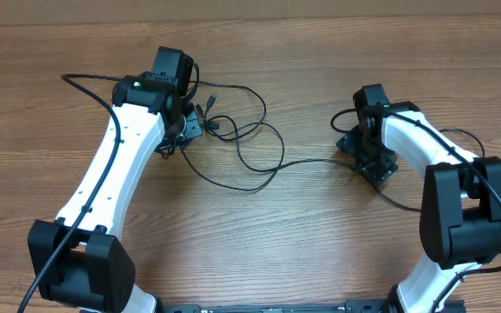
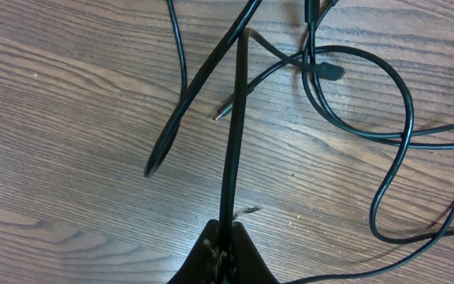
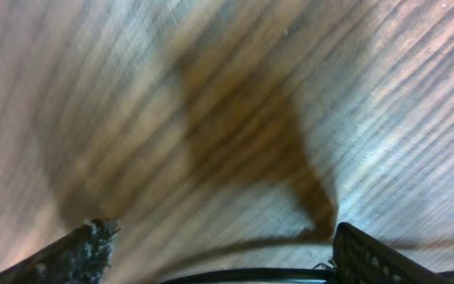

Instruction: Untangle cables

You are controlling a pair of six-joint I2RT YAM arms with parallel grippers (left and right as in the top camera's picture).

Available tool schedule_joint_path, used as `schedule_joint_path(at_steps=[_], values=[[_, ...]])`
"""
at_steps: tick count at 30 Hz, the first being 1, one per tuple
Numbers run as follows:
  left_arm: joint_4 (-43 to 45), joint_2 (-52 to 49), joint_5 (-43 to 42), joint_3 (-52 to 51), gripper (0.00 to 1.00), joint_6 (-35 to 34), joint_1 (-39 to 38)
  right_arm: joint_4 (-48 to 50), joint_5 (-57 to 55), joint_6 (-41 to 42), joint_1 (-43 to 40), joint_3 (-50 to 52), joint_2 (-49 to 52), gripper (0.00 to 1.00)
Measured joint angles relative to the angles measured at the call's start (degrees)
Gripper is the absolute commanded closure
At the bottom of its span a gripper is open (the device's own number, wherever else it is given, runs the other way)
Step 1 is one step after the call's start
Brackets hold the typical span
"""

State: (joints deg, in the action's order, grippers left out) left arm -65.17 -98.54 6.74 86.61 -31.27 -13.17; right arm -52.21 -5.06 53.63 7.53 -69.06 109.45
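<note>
Thin black cables [image 1: 224,126] lie looped together on the wooden table beside my left gripper [image 1: 185,129]. In the left wrist view my left gripper [image 2: 228,230] is shut on one black cable [image 2: 235,142] that runs straight up from the jaws. Other loops [image 2: 404,102] and a silver-tipped plug [image 2: 223,113] lie beyond it. One strand [image 1: 307,162] runs right to my right gripper [image 1: 374,163]. In the right wrist view that gripper [image 3: 223,241] is open and close to the table. A black cable [image 3: 251,276] lies across between its fingers.
A thicker black wire [image 1: 81,80] curves out from the left arm at the far left. Another strand [image 1: 398,202] trails from the right gripper toward the right arm's base. The table's far edge [image 1: 320,19] runs along the top.
</note>
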Motion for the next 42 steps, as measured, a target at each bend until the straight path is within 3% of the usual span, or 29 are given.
schedule_joint_path(at_steps=[6,12,20,29,31,33,34,36,42], values=[[0.0,0.0,0.0,0.0,0.96,0.0,0.02,-8.94,0.24,-12.57,0.02,-6.19,0.0,0.0],[-0.04,0.0,0.0,-0.02,0.95,-0.02,0.0,-15.26,3.82,-34.73,0.02,-16.28,-0.76,0.0],[-0.04,0.0,0.0,-0.02,0.95,-0.02,0.02,-14.05,5.29,-60.06,0.02,-11.98,-0.85,0.0],[-0.04,0.0,0.0,-0.02,0.95,0.0,0.0,-6.25,2.12,-71.08,-0.04,-0.63,-0.85,0.07],[-0.04,0.0,0.0,-0.02,0.95,0.0,0.02,-4.85,1.7,-71.73,-0.33,1.18,-0.85,0.13],[-0.04,0.0,0.0,-0.02,0.95,0.0,0.02,-4.24,2.16,-71.93,-0.87,2.54,-0.87,0.29],[-0.04,0.0,0.0,-0.02,0.95,0.0,0.02,-3.91,2.32,-71.71,-1.09,2.84,-1.09,0.57],[-0.04,0.0,0.0,-0.02,0.95,-0.02,0.02,-3.3,2.62,-71.19,-1.2,3.26,-1.42,0.94],[-0.13,0.0,0.0,-0.02,0.95,0.0,0.02,-2.12,2.73,-66.38,-1.18,3.48,-1.73,0.96]])
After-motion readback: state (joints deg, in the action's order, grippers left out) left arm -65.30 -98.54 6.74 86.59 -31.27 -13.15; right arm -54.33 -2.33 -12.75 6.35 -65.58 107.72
